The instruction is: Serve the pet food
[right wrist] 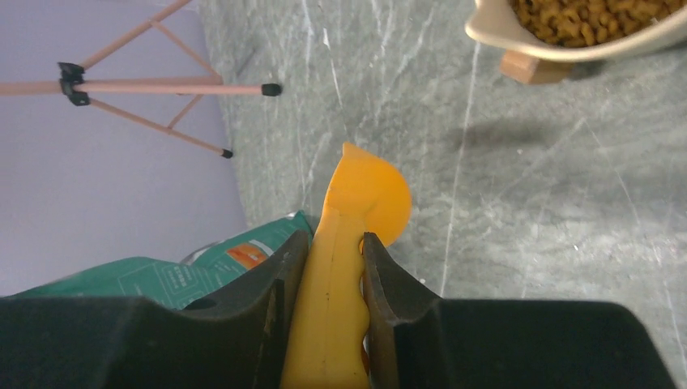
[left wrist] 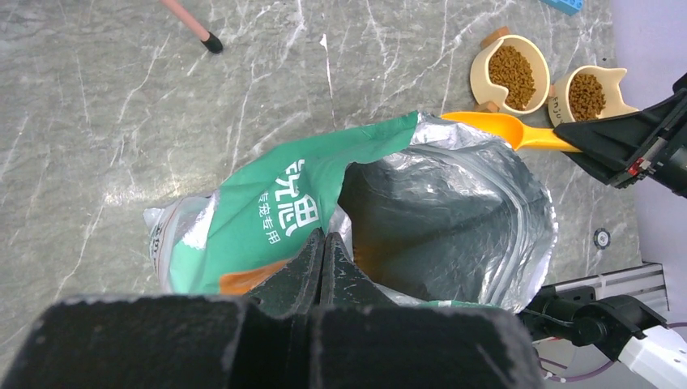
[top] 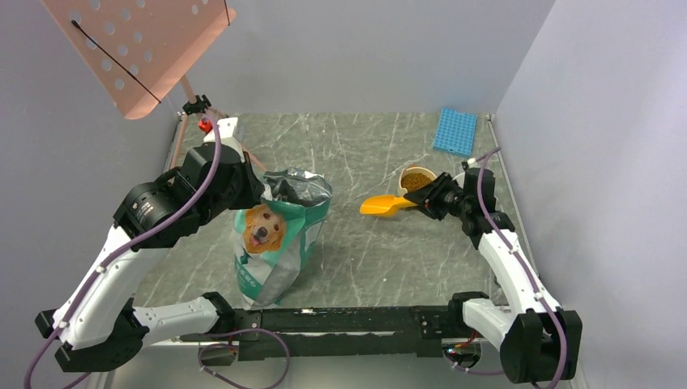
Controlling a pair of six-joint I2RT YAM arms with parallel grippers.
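The left gripper (left wrist: 324, 243) clenched on the rim of the green bag (top: 275, 243), the right gripper (right wrist: 334, 251) grasping the orange scoop (top: 385, 205) by its handle, pet food (left wrist: 511, 75) in two cream bowls (left wrist: 477, 79) far right, beside the scoop.

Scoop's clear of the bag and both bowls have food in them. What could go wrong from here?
1. The left gripper only pinches the bag by its rim. A nudge from the scoop could fold the foil mouth shut or tip the bag.
2. The right gripper holds the orange scoop by its narrow handle alone. Once loaded, it might pivot and spill.
3. The round bowl and the cat-eared bowl already look well filled with pet food, so another serving may overflow.
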